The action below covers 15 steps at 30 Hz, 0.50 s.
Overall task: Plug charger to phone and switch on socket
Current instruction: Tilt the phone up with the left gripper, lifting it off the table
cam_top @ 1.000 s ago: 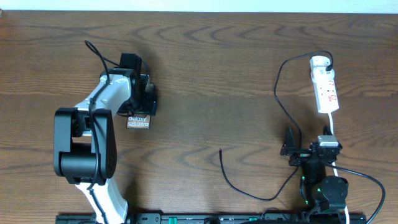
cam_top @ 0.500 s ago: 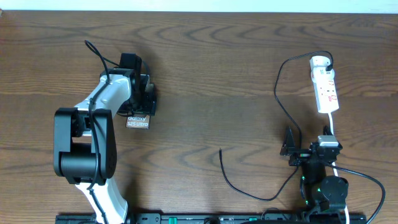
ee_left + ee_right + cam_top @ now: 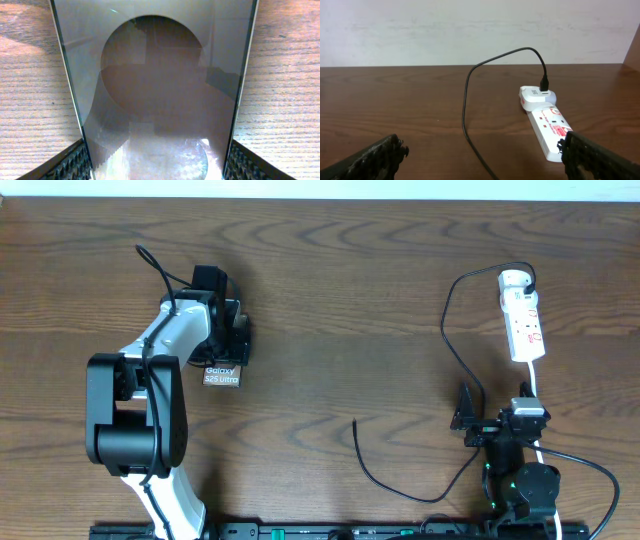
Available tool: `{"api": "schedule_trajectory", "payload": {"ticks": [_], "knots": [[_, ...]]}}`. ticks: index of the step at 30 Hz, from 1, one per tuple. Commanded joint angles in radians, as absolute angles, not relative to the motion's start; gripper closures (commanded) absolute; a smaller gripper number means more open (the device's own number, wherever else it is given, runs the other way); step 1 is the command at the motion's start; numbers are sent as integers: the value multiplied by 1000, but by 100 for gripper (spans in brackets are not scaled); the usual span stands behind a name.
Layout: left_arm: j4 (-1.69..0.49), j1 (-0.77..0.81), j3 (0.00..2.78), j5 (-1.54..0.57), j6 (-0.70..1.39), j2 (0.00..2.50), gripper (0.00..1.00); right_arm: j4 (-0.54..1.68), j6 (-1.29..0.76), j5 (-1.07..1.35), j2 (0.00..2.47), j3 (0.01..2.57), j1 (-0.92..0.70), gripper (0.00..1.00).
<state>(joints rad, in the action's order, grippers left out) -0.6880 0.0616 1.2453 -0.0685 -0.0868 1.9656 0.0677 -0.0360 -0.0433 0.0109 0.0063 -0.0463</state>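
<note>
The phone (image 3: 223, 374) is a dark slab with white "Galaxy Ultra" lettering, at the left of the table. My left gripper (image 3: 226, 346) is shut on the phone's far end; in the left wrist view the phone (image 3: 160, 85) fills the space between both fingers (image 3: 75, 162). The black charger cable (image 3: 447, 330) runs from the white power strip (image 3: 523, 317) down to its loose plug tip (image 3: 356, 422) at mid-table. My right gripper (image 3: 468, 423) is open and empty, near the table's front edge, with the cable (image 3: 466, 107) and the strip (image 3: 547, 122) ahead of it.
The strip's white cord (image 3: 537, 392) runs down past my right arm. A white wall (image 3: 470, 30) stands behind the table's far edge. Bare wood lies between the phone and the plug tip.
</note>
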Motion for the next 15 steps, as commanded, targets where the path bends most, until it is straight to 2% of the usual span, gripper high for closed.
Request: {"api": "schedule_trajectory", "payload": {"ticks": [1, 6, 15], "knots": [[-697, 64, 1193, -121, -93, 2022, 30, 72, -21, -43, 6, 6, -53, 1], [-697, 64, 1193, -121, -93, 2022, 32, 72, -21, -43, 6, 6, -53, 1], [-697, 64, 1193, -121, -93, 2022, 47, 72, -21, -43, 6, 6, -53, 1]]}}
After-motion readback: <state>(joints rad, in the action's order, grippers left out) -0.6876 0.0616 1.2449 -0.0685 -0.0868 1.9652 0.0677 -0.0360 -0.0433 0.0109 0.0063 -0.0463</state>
